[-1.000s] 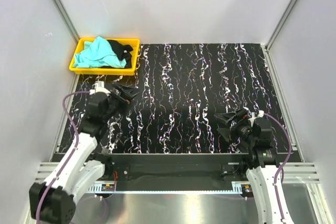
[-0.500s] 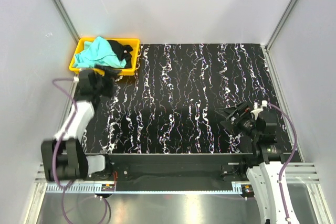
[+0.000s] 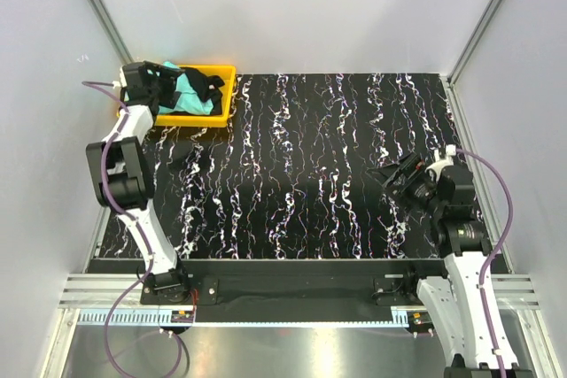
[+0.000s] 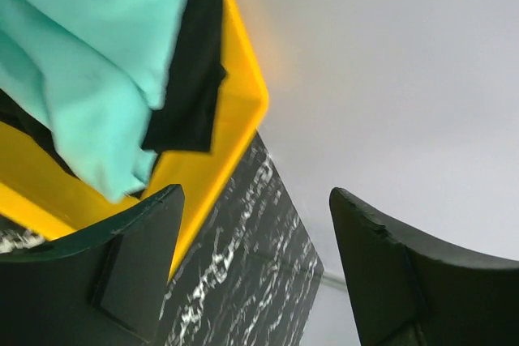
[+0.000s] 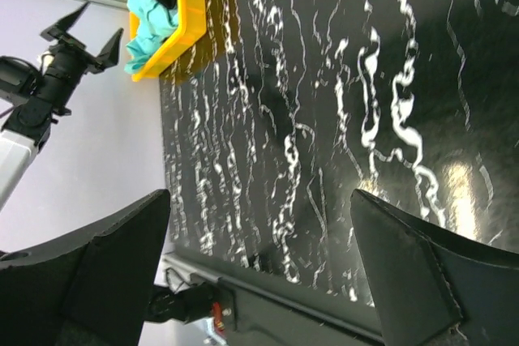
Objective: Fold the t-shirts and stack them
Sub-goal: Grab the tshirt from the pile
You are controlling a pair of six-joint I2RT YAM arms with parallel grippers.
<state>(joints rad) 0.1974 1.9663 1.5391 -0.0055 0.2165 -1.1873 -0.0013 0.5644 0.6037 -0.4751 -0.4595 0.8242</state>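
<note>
The turquoise t-shirt (image 3: 190, 96) and the black t-shirt (image 3: 209, 86) lie crumpled together in the yellow tray (image 3: 225, 95) at the far left corner. My left gripper (image 3: 168, 88) is open and empty above the tray's left end. In the left wrist view the turquoise t-shirt (image 4: 81, 54) drapes over the black t-shirt (image 4: 193, 79) in the tray (image 4: 231, 131), ahead of the open gripper (image 4: 255, 196). My right gripper (image 3: 391, 181) is open and empty above the mat at the right; its wrist view (image 5: 259, 196) shows the far-off tray (image 5: 185, 26).
A black mat with white streaks (image 3: 319, 157) covers the table. White walls close in the back and both sides, and the left wall stands right beside the tray. A metal rail (image 3: 283, 294) runs along the near edge.
My left arm has swung from the near left of the mat up and back to the tray, its gripper staying open. My right gripper has drifted a little right and back.
</note>
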